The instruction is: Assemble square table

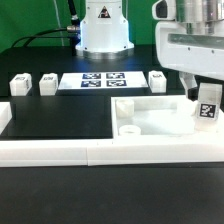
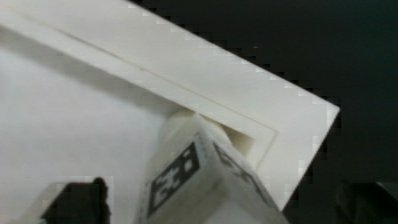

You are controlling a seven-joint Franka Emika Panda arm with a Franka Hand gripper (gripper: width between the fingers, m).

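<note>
The white square tabletop [image 1: 155, 117] lies flat at the exterior view's right, with a round socket [image 1: 128, 129] showing at one near corner. My gripper [image 1: 205, 98] is open around a short white tagged leg [image 1: 207, 106] that stands upright at the tabletop's right side. In the wrist view the leg [image 2: 199, 170] stands between my open dark fingers [image 2: 75, 202], in a corner of the tabletop [image 2: 107, 110]. Three more legs lie at the back: two at the left [image 1: 20, 84] [image 1: 47, 83] and one at the right [image 1: 158, 80].
The marker board [image 1: 103, 80] lies at the back middle, in front of the robot base [image 1: 104, 30]. A long white border rail [image 1: 90, 152] runs along the front and another [image 1: 5, 116] stands at the left. The tabletop rests against the front rail.
</note>
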